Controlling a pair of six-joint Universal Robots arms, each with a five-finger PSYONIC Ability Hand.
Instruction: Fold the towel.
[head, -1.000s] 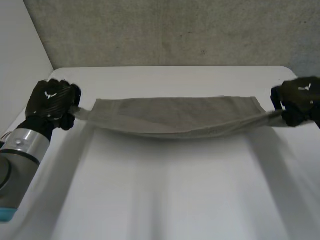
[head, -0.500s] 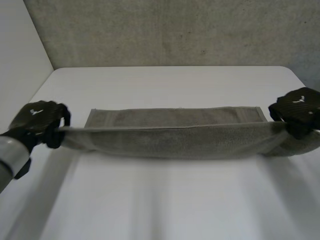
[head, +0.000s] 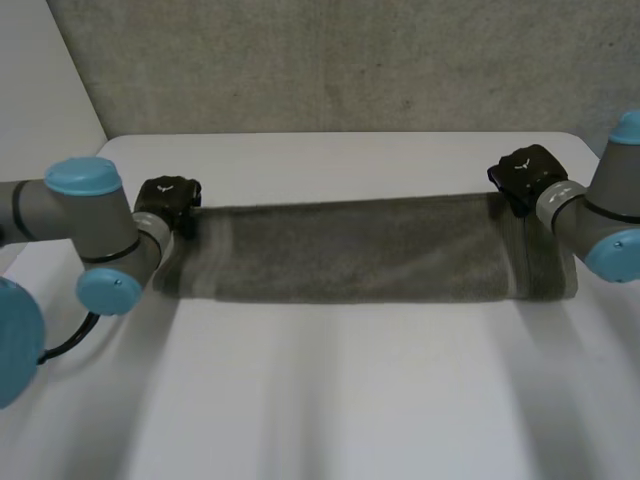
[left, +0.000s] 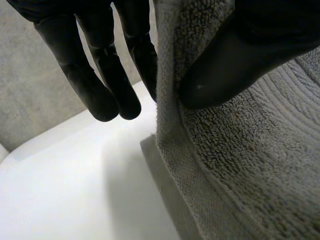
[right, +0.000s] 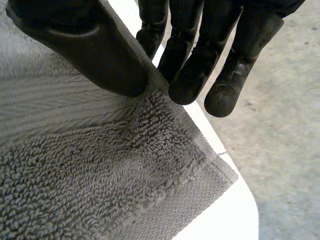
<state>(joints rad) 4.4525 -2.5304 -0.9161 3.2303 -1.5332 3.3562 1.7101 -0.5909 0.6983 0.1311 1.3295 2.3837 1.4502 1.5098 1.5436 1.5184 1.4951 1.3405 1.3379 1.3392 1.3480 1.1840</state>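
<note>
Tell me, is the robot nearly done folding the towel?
About halfway, it seems. Done: the towel is nearly doubled into a long strip, the upper layer still held above the table. In hand: the left hand and the right hand each pinch a far corner between thumb and fingers. Left: laying the upper layer down and letting go, then probably folding the long strip shorter.
</note>
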